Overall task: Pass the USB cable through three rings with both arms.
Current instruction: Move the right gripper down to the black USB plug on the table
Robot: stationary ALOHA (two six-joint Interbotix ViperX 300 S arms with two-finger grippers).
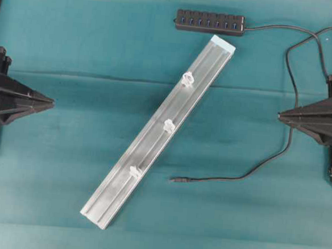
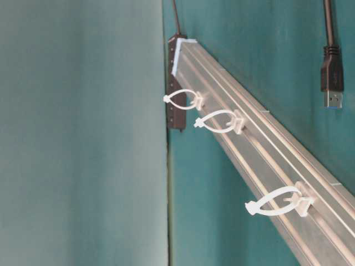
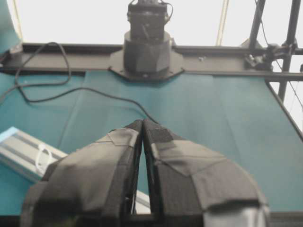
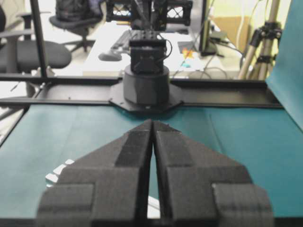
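At the left edge of the overhead view the left gripper [image 1: 52, 100] is seen with its jaws pressed together to a point and nothing held between them; the tip is aimed across the teal cloth [image 1: 49, 167] toward the middle. Well ahead of those jaws the silver rail [image 1: 121, 195] is laid on a slant, its near end lower left and its far end upper right. Three rings [image 1: 169, 125] are spaced along it, each standing up from the rail's groove, and none is threaded. Beyond the rail's upper end a black hub [image 1: 209, 22] is placed. From the hub the USB cable [image 1: 290, 142] is run rightward, looped down just in front of the right gripper [image 1: 279, 115], and curled back so that its plug [image 1: 177, 180] is left lying flat on the cloth just right of the rail's lower half, well apart from both sets of jaws. The right gripper's jaws are likewise closed on nothing, with the cable passing close by their tip.
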